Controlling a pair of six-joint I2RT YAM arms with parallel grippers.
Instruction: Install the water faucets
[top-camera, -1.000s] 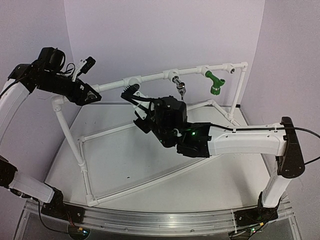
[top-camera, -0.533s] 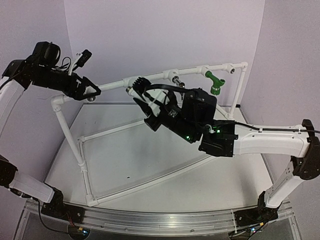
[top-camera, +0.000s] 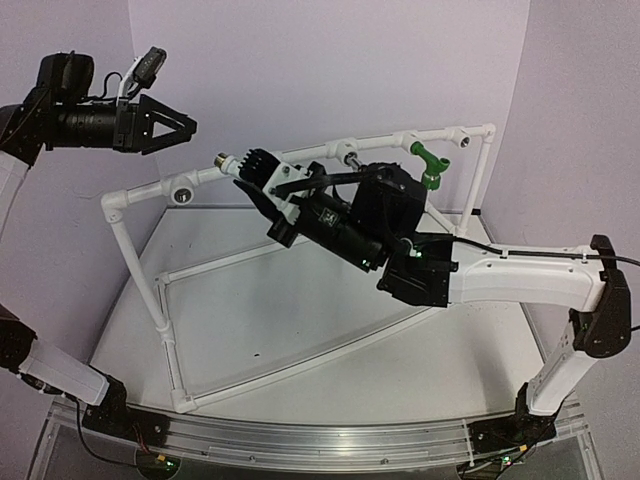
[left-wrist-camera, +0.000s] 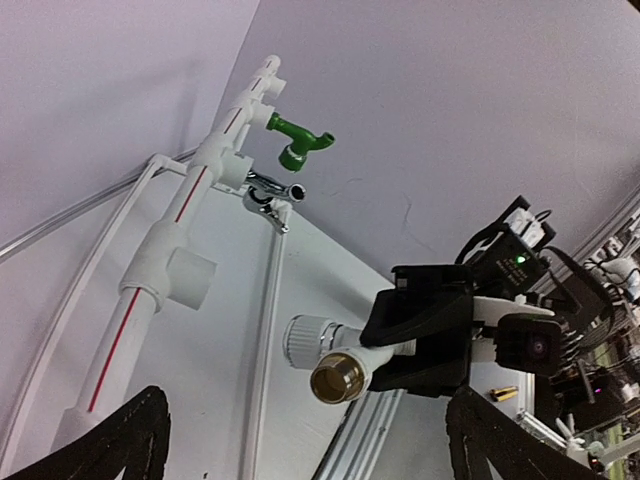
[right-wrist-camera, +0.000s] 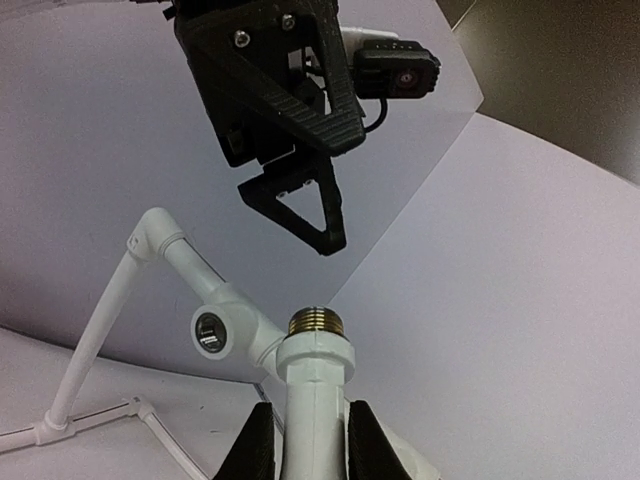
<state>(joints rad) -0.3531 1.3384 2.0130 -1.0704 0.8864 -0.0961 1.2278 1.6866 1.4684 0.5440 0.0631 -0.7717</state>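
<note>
White plastic with brass at the tip: the white faucet (right-wrist-camera: 318, 400) is up in the air, off the table (top-camera: 300, 330), pinched by its stubby body in the right gripper (top-camera: 258, 178). The jaws are closed hard on both flanks, and the brass thread (right-wrist-camera: 318, 322) sticks out ahead, clear of the fingers. It hangs near the top rail of the pipe frame (top-camera: 140, 265), close to the open socket (right-wrist-camera: 210, 331) at the rail's left end. As far as I can see it is beside that socket, not in it.

How will it handle? My read is light and stiff, with a smooth moulded skin that could twist in the pads once it meets resistance. The body looks like the place to hold it, as it is held now, keeping off the thread and the spout. The brass should go in square, since a tilted start could cross-thread the plastic fitting.

Moving out, the left gripper (top-camera: 185, 125) hovers above the rail's left end, fingers spread wide, nothing in them.

Further right along the rail, the chrome faucet (left-wrist-camera: 270, 190) and the green faucet (left-wrist-camera: 300, 145) already hang from their fittings.
</note>
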